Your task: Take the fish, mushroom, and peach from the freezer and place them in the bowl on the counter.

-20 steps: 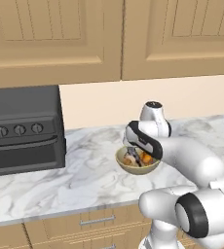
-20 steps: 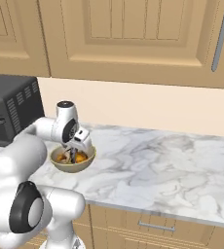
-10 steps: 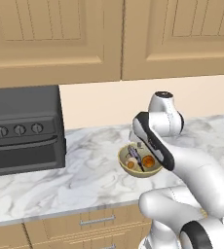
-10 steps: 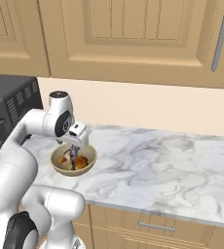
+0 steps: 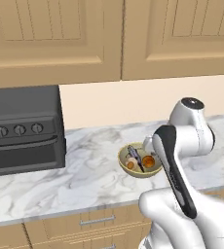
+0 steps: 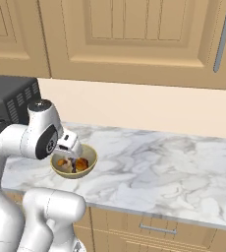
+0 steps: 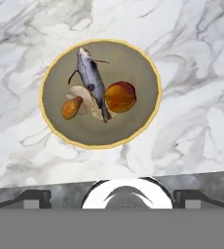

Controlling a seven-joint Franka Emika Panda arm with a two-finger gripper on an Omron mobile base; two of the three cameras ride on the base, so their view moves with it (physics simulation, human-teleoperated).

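Observation:
The olive-yellow bowl (image 7: 49, 116) sits on the marble counter (image 7: 192, 121) straight below my hand. Inside it lie the dark fish (image 7: 92, 78), the orange peach (image 7: 120, 97) and the pale mushroom (image 7: 75, 104), the fish resting across the mushroom. My gripper (image 7: 112, 197) hangs above the bowl, open and empty, its dark fingertips (image 7: 36, 197) spread wide. From the left base view the bowl (image 5: 121, 158) holds the fish (image 5: 135, 156) and peach (image 5: 148, 160), partly behind my arm. In the right base view my hand sits just over the bowl (image 6: 61, 172). The freezer is out of view.
A black microwave (image 5: 21, 129) stands on the counter (image 5: 84, 180) left of the bowl, also seen at the left edge of the right base view as the microwave (image 6: 7, 103). Wooden wall cabinets (image 6: 125, 39) hang above. The marble stretches away to the right (image 6: 159, 167).
My hand has lifted a little out of the bowl and still hangs just over it. The three foods stay in the bowl.

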